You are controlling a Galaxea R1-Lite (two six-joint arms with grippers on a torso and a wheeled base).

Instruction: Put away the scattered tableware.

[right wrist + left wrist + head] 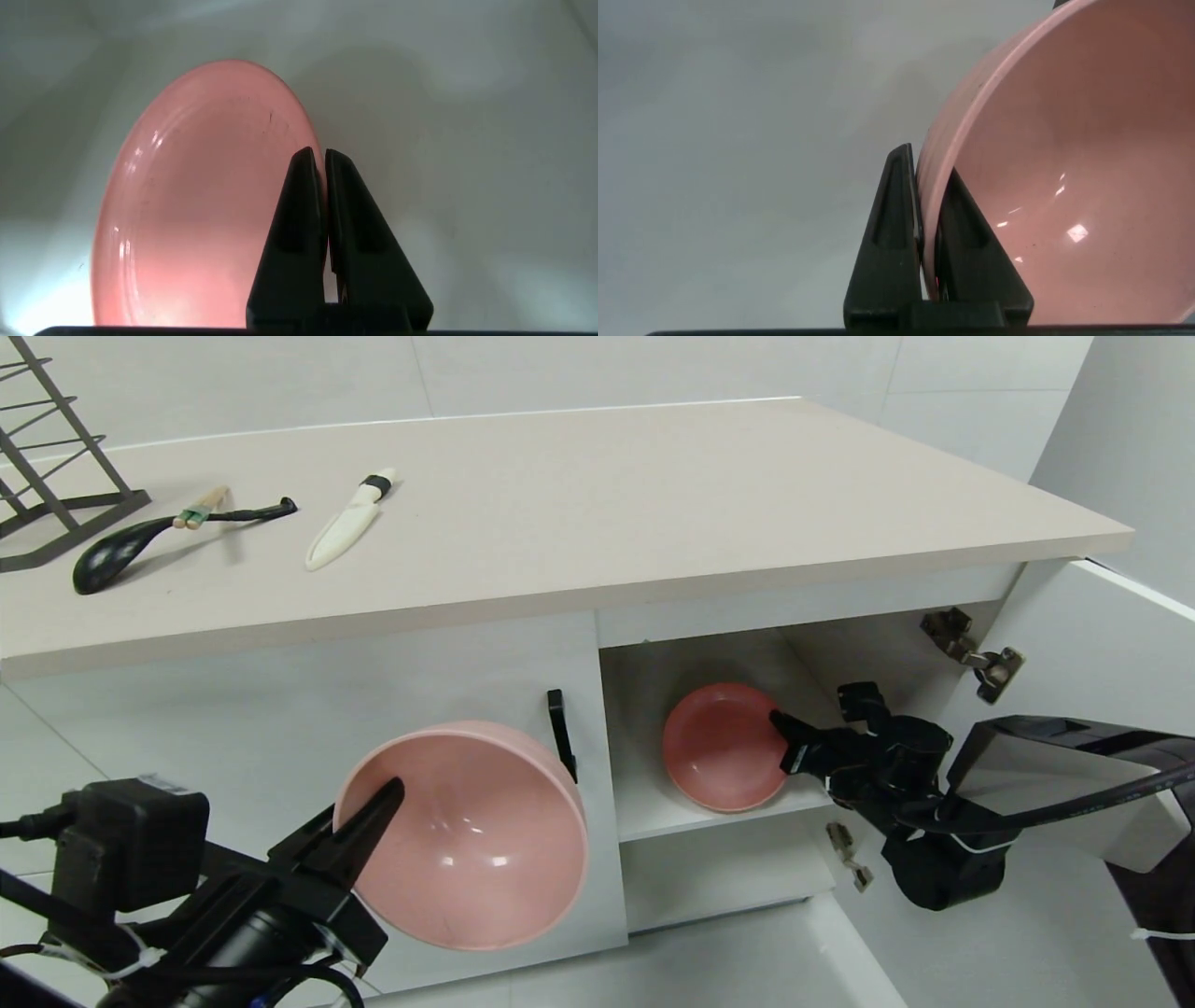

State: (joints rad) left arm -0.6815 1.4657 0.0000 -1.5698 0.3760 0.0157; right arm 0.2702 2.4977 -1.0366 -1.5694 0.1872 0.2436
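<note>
My left gripper [378, 803] is shut on the rim of a pink bowl [476, 840] and holds it tilted in front of the closed left cabinet door. The left wrist view shows one finger on each side of the bowl's [1064, 168] wall, with the left gripper [923, 182] clamped on it. Inside the open right compartment, my right gripper [780, 728] is shut on the edge of a pink plate [719, 747] that stands tilted on the shelf [653, 817]. From the right wrist, the right gripper [323, 163] pinches the pink plate [196, 205] at its rim.
On the countertop [607, 495] at the far left lie a black ladle [117, 553] and a white knife [347, 521], beside a black wire rack [51, 476]. The right cabinet door [1111, 625] stands open. A black handle [558, 733] sits on the closed door.
</note>
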